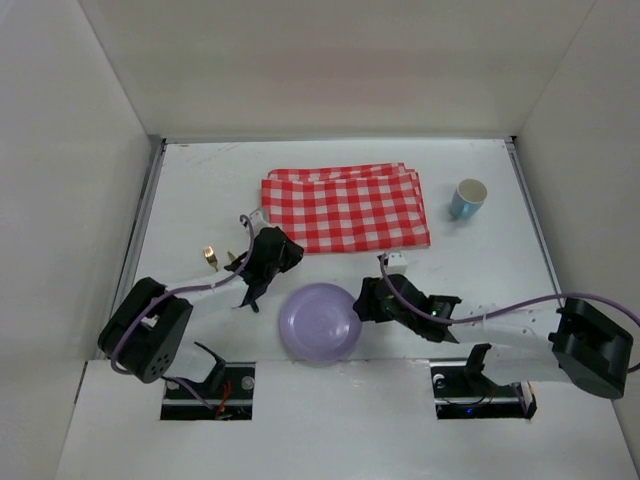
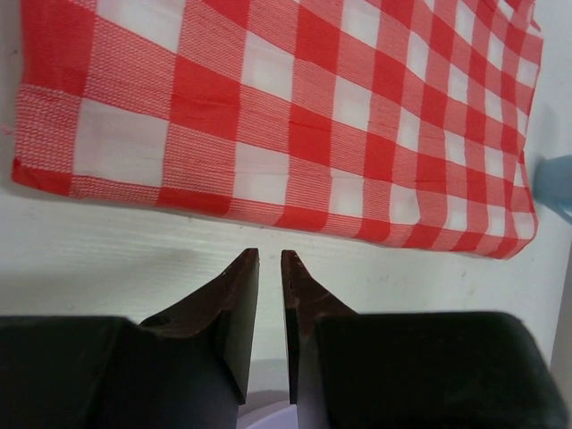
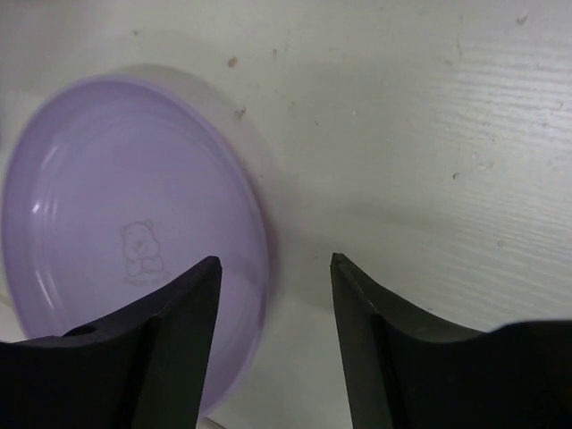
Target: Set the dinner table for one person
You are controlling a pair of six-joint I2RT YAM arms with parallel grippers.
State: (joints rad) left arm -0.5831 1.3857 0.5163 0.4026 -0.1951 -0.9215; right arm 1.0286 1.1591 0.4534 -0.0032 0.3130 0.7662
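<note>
The dinner table (image 1: pixel 200 190) is a white top with metal rails. A lilac plate (image 1: pixel 320 322) lies near its front middle. My right gripper (image 1: pixel 372 300) is at the plate's right rim and open. In the right wrist view the right gripper (image 3: pixel 275 259) straddles the rim of the plate (image 3: pixel 116 206), one finger over the plate and the other over bare table, gripping nothing. My left gripper (image 1: pixel 265 262) hovers just in front of the red-and-white checked cloth (image 1: pixel 345 210). In the left wrist view the left gripper (image 2: pixel 270 255) shows only a narrow gap with nothing in it, short of the cloth (image 2: pixel 295 116).
A light blue cup (image 1: pixel 467 198) stands upright at the back right, beside the cloth. Two small gold-coloured pieces (image 1: pixel 212 257) lie left of my left gripper; what they are is unclear. White walls enclose the table on three sides.
</note>
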